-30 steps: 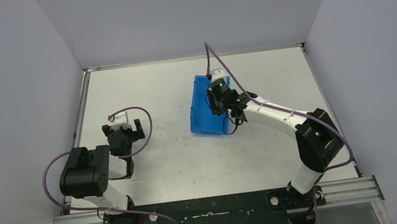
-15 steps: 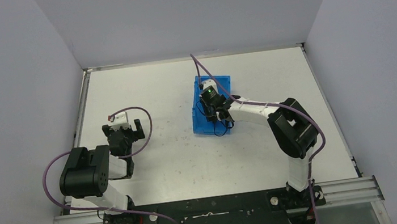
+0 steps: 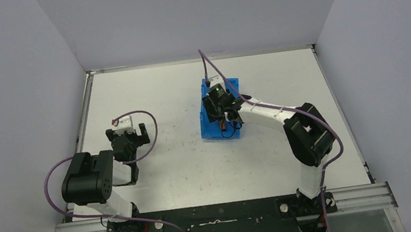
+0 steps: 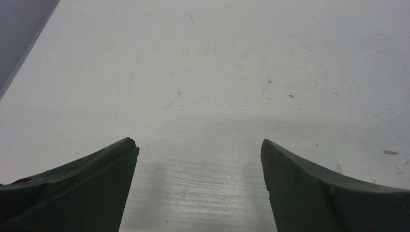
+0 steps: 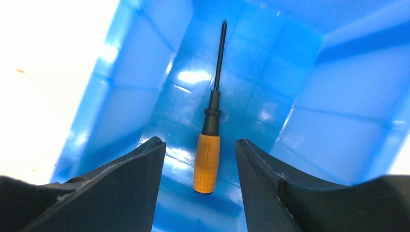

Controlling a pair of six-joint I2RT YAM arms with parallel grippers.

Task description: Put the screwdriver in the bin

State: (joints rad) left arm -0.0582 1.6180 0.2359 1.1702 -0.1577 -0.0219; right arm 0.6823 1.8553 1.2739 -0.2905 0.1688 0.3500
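Observation:
The screwdriver [image 5: 208, 159], orange handle and thin black shaft, lies on the floor of the blue bin [image 5: 333, 96], shaft pointing away from the camera. My right gripper [image 5: 200, 145] is open just above it, one finger on each side of the handle, not touching it. In the top view the right gripper [image 3: 223, 114] sits over the bin [image 3: 209, 128] at mid-table, and a bit of orange [image 3: 222, 125] shows beneath it. My left gripper [image 4: 199, 145] is open and empty over bare table, at the left in the top view [image 3: 133, 134].
The white table [image 3: 186, 171] is walled by grey panels at the back and both sides. A metal rail [image 3: 221, 214] runs along the near edge by the arm bases. Purple cables loop off both arms.

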